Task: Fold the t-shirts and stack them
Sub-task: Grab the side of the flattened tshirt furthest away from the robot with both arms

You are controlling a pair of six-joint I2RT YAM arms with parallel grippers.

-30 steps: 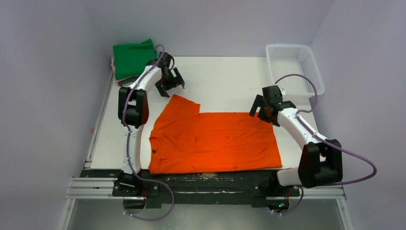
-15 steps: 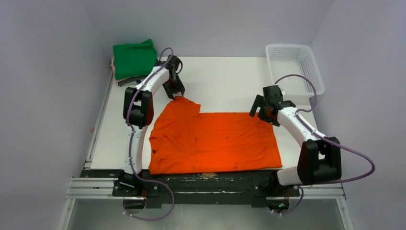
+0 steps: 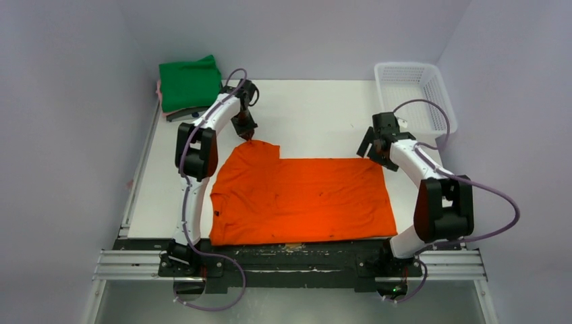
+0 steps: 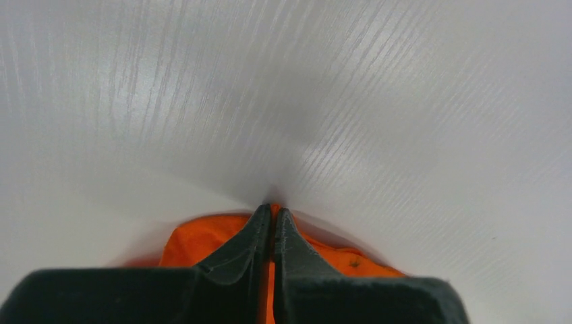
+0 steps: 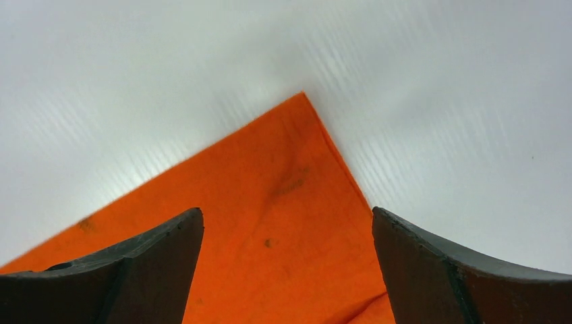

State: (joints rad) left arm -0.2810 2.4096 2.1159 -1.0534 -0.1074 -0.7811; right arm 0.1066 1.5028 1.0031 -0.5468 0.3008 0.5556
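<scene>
At far-left, green tee [image 3: 190, 82] sits folded; orange tee [image 3: 303, 199] lies flat, folded in half lengthwise. L gripper [image 4: 273, 212] pinches its sleeve; R gripper [image 5: 284, 214] spread apart.

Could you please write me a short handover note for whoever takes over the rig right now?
Left tool: shut on the far-left sleeve tip of the orange t-shirt.
Right tool: open, hovering over that shirt's far-right corner, gripping nothing.
The orange t-shirt lies flat, folded in half lengthwise, in front of the arms.
Done: green t-shirt folded, parked at far left.
To do: close the right tool on its corner, finish folding the orange t-shirt, stack it on the green one.
</scene>
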